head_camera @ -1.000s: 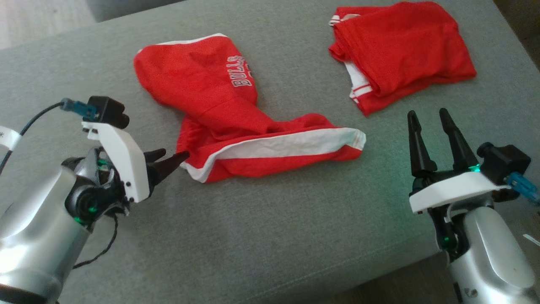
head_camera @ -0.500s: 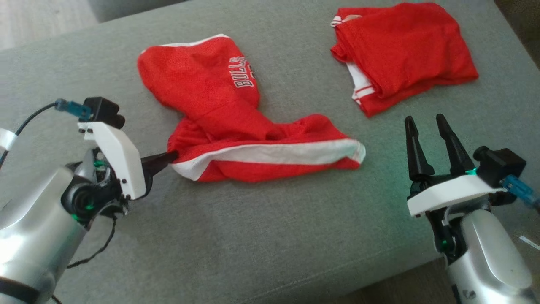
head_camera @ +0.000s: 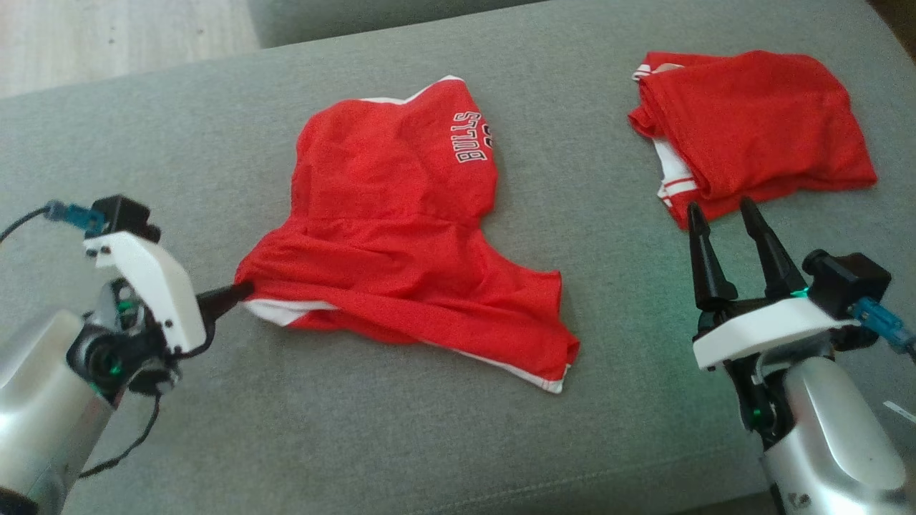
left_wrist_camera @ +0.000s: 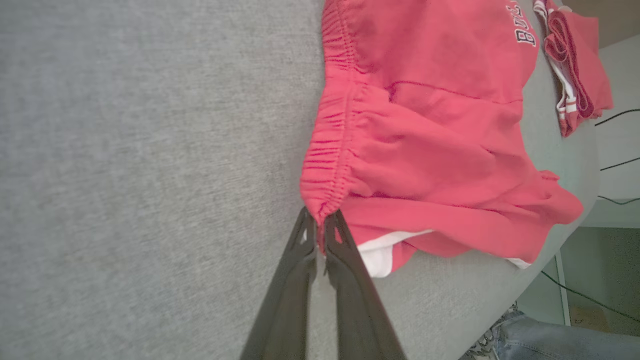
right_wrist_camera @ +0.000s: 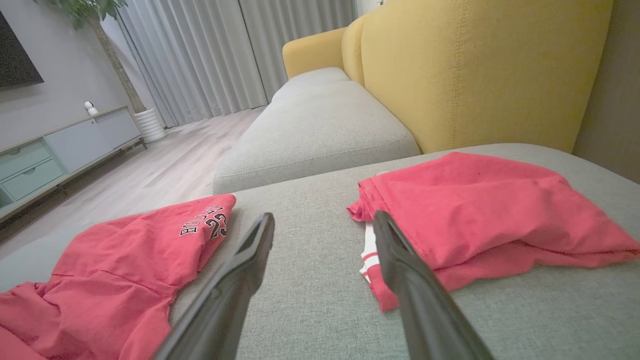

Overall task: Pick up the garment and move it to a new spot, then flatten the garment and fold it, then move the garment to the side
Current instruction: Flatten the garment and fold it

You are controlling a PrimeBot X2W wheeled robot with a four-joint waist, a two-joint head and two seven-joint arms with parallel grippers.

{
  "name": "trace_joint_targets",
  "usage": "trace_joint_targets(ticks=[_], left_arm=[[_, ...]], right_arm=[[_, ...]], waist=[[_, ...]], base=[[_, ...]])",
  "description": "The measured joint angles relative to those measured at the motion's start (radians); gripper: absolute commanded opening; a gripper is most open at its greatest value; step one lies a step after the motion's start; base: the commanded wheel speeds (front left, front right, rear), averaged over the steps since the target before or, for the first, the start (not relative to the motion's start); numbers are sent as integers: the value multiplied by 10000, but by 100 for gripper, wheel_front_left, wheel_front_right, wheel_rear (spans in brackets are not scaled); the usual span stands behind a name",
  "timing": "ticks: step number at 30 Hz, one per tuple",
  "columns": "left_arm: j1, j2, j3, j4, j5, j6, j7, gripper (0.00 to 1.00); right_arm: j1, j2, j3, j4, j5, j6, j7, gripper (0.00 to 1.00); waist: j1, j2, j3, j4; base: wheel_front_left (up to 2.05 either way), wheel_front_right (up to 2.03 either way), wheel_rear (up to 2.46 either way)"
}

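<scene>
Grey sofa cushion [head_camera: 429, 443] is the work surface, with a yellow backrest [right_wrist_camera: 475, 70] at the far right. Head camera has shifted since a second ago, so ignore the frame-wide offset. Real change: the left gripper [head_camera: 240, 292] had its fingers apart just off the red BULLS shorts [head_camera: 401, 236]. Now they're pinched tight on the elastic waistband [left_wrist_camera: 332, 150] corner at the shorts' left edge, cloth bunched between the tips. Shorts have changed shape. The white side stripe [head_camera: 286, 311] that faced up along the near edge is mostly turned under, showing only as slivers at the near left and the near-right hem. The near leg lies spread flatter toward the right. Shorts sit mid-cushion, print on the far side. Right gripper [head_camera: 720, 207] is unchanged: fingers wide apart, holding nothing, tips at the near edge of the folded red garment [head_camera: 758, 121] at the far right.
</scene>
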Motion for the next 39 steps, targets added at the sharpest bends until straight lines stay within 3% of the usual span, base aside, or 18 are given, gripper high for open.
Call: trace_joint_targets(ticks=[5, 6, 7, 8, 9, 15, 20, 23, 27, 28, 32, 35, 39], left_arm=[[347, 98, -10, 288, -138, -2, -171, 1], [396, 109, -31, 332, -138, 0, -213, 18], [415, 111, -42, 380, -138, -2, -270, 26], [421, 111, -44, 407, -140, -2, -347, 47], [423, 109, -44, 416, -140, 0, -445, 100], [464, 201, -261, -81, -36, 0, -1244, 100], [479, 851, -336, -738, 1246, 33, -3045, 100], [513, 1114, -178, -1223, 1906, 779, -4581, 100], [1122, 1097, 282, -2318, 2495, 2140, -6610, 100], [1767, 1085, 499, -2872, 2706, 2840, -7093, 100], [3272, 773, 1593, -4096, 3419, 3979, -7290, 100], [4332, 111, 3035, -5549, 4913, 4527, -7300, 100], [5502, -834, 4128, -6470, 5841, 4587, -7306, 100]], right_arm=[[8, -73, 10, 4, 0, 0, 92, 100], [9, -75, 12, 8, 0, 0, 94, 100], [10, -75, 13, 8, 0, 0, 134, 100], [14, -79, 19, 15, 0, 0, 178, 100], [18, -84, 35, 31, 4, 0, 184, 100], [49, -134, 63, 58, 81, 0, 268, 100], [361, -196, 61, 40, 79, 0, 286, 100], [558, -192, 61, 35, 81, 0, 286, 100], [724, -174, 81, 29, 102, 0, 288, 100], [824, -155, 111, 23, 102, 0, 299, 100], [998, -132, 234, 6, 102, 0, 476, 100], [1113, -146, 456, -35, 104, 0, 619, 100], [1253, -238, 568, -132, 226, 0, 729, 100]], waist=[[0, 0, -124, 251], [0, 0, -152, 284], [0, 0, -182, 318], [0, 0, -213, 349], [0, 0, -241, 382], [0, 0, -474, 612], [0, 0, -716, 903], [0, 0, -868, 1098], [0, 0, -1061, 1396], [0, 0, -1139, 1528], [0, 0, -1264, 1736], [-1, 0, -1317, 1826], [0, 0, -1325, 1888]], base=[[0, 0, 0], [0, 0, 0], [0, 0, 0], [0, 0, 0], [0, 0, 0], [0, 0, 0], [0, 0, 0], [0, 0, 0], [0, 0, 0], [0, 0, 0], [0, 0, 0], [0, 0, 0], [0, 0, 0]])
